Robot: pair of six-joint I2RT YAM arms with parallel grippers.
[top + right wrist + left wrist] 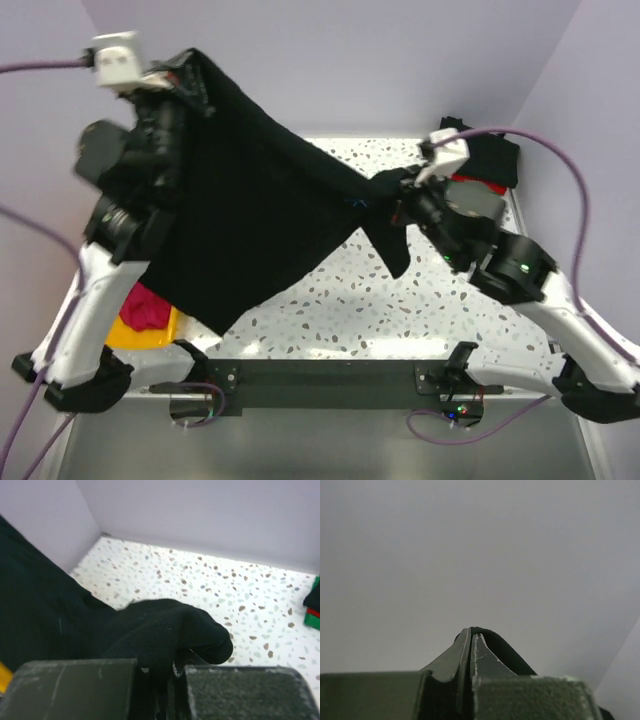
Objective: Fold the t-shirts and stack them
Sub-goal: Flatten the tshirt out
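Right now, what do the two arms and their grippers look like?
Both arms have white lower links and black joints and upper links: left arm, right arm. A white camera block sits on each wrist, fed by purple cables. The fingers are dark grey, flat, scuffed.

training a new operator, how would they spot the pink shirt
Look to the near left corner of the table, by the left arm's base. A yellow tray sits there, half hidden by the hanging black t-shirt. The crumpled pink shirt on it is the only pink cloth in view.
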